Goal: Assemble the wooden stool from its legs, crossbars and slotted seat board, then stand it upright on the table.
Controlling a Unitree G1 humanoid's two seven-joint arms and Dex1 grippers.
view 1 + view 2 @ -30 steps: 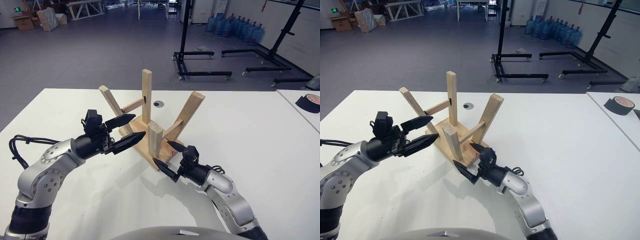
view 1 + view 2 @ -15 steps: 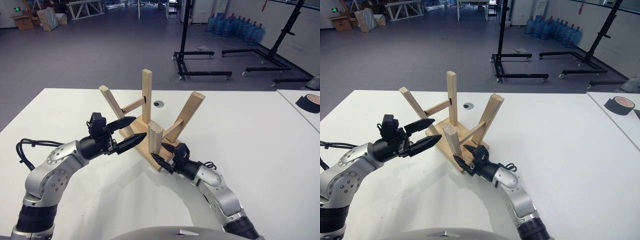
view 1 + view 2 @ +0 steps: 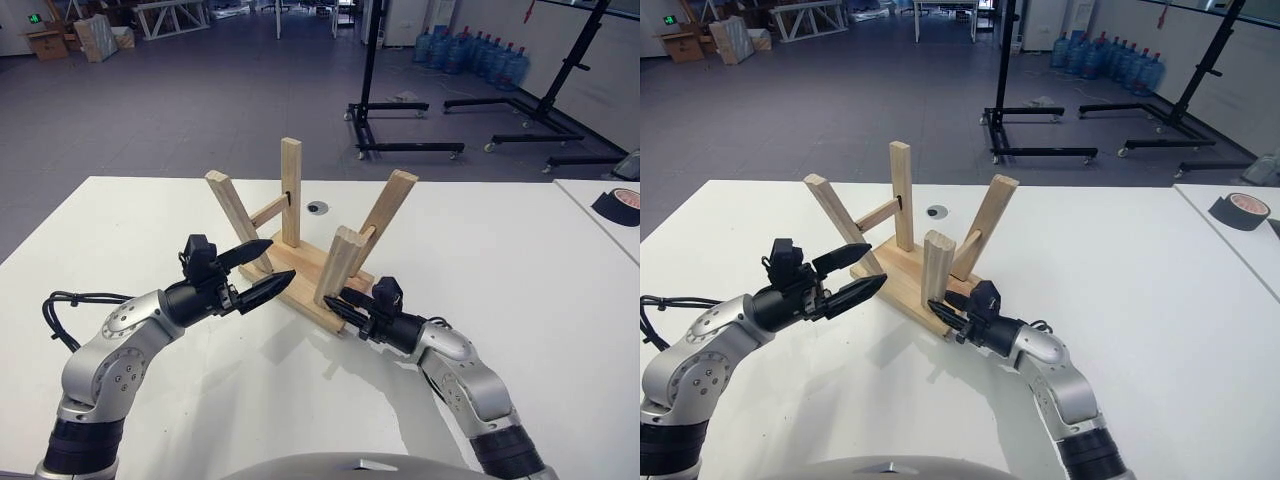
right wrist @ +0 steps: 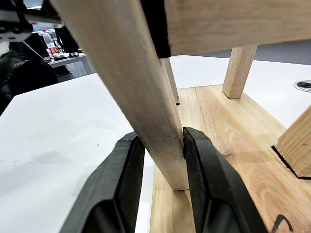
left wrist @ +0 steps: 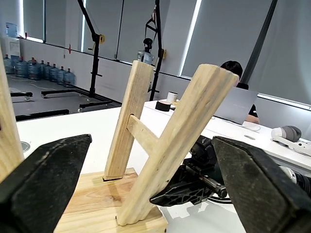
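The wooden stool lies upside down in the middle of the white table, its seat board (image 3: 298,279) flat and its legs pointing up. A crossbar (image 3: 266,211) joins the two far legs, and another joins the near leg (image 3: 336,264) to the right one. My right gripper (image 3: 340,305) is shut on the foot of the near leg (image 4: 127,73), with a finger (image 4: 120,180) pressed on either side just above the board. My left gripper (image 3: 281,259) is open at the board's left edge, touching nothing. In the left wrist view its fingers (image 5: 44,180) frame the near leg (image 5: 171,148).
A round grommet hole (image 3: 317,208) sits in the table behind the stool. A black tape roll (image 3: 615,205) lies on the neighbouring table at the far right. A black cable (image 3: 62,301) loops beside my left arm. The table's front left and right are bare.
The stool has turned on the table and its near leg has swung right. My right gripper has closed on that leg's foot. The left gripper has come slightly nearer the board.
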